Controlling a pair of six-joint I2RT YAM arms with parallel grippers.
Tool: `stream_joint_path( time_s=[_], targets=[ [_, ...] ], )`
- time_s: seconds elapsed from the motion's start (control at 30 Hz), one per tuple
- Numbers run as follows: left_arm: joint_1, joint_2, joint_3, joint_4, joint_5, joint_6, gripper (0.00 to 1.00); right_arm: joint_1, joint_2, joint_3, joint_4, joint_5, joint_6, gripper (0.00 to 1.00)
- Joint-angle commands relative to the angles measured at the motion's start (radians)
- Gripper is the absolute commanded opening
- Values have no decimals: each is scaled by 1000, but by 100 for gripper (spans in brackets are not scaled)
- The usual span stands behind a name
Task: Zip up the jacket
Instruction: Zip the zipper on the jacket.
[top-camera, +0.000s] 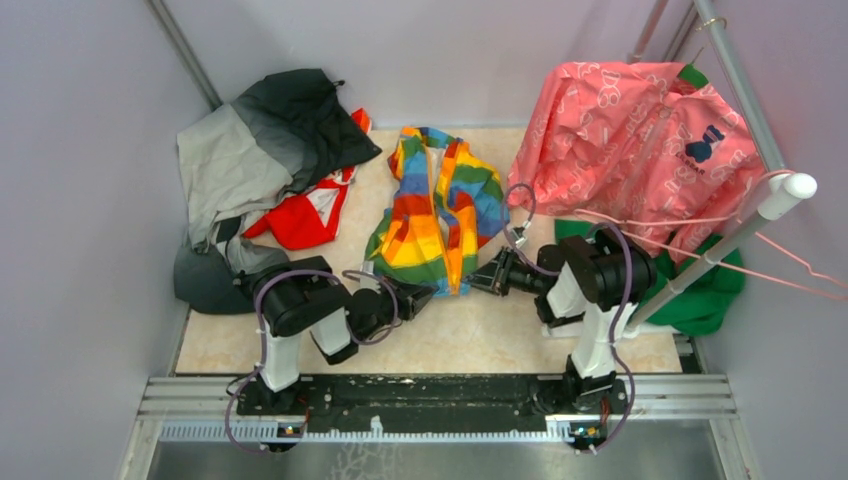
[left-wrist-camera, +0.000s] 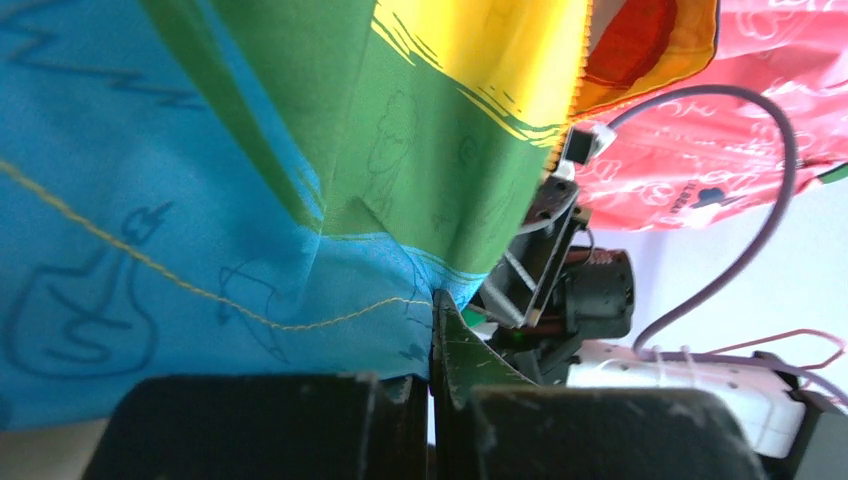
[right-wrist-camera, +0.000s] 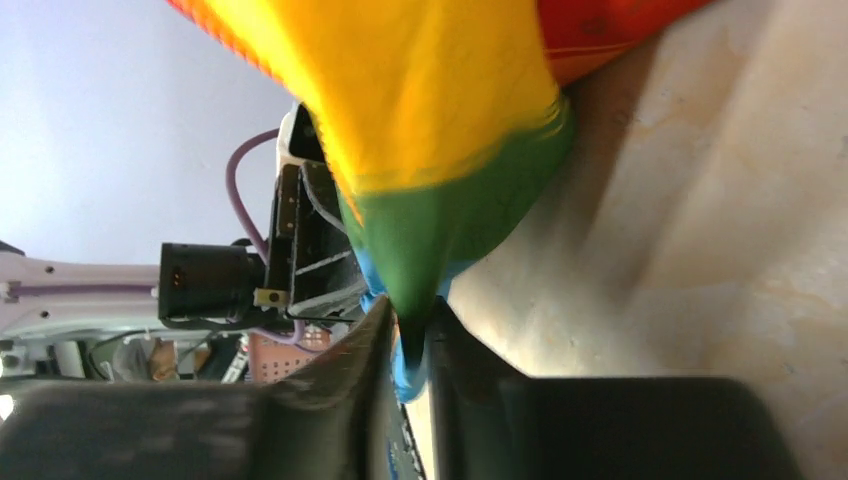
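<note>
The rainbow-striped jacket (top-camera: 440, 210) lies open at the middle of the table, its orange zipper (top-camera: 440, 225) running down the front. My left gripper (top-camera: 425, 295) is shut on the jacket's bottom hem at the left of the opening; the left wrist view shows blue and green cloth (left-wrist-camera: 250, 200) pinched in the jaws. My right gripper (top-camera: 478, 283) is slightly open on the hem at the right of the opening; the right wrist view shows a green and blue fold (right-wrist-camera: 440, 250) between the fingers. The two grippers face each other, close together.
A grey-and-black jacket (top-camera: 260, 150) and a red garment (top-camera: 305, 215) lie at the back left. A pink patterned garment (top-camera: 630, 140) hangs over a rail (top-camera: 740, 225) at the right, above green cloth (top-camera: 710, 285). Walls close in on both sides.
</note>
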Motion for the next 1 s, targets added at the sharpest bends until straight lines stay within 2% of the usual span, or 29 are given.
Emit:
stream_joint_path(
  time_s=[0.0,0.07,0.17,0.4,0.47,0.6,0.73,0.9,0.97],
  targets=[
    [-3,9,-44,194,61,78,0,-31,-50,49,-78,-44,-138,29],
    [-1,5,-56,185,66,115,0,-37,-92,55,-125,-76,-180,44],
    [2,-13,-66,164,78,175,0,-50,-175,65,-201,-122,-251,53],
    [10,-107,-40,74,161,394,0,-74,-396,109,-452,-232,-474,56],
    [10,-156,-34,7,171,446,0,-93,-412,120,-512,-223,-491,56],
    [10,-258,-33,-135,171,526,0,-161,-409,172,-781,-163,-616,58],
    [11,-349,-25,-279,178,604,0,-181,-442,191,-830,-178,-666,59],
    [11,-419,25,-459,256,720,0,-165,-470,212,-761,-311,-693,59],
    [11,-438,34,-525,277,751,0,-126,-502,246,-828,-357,-807,58]
  ],
)
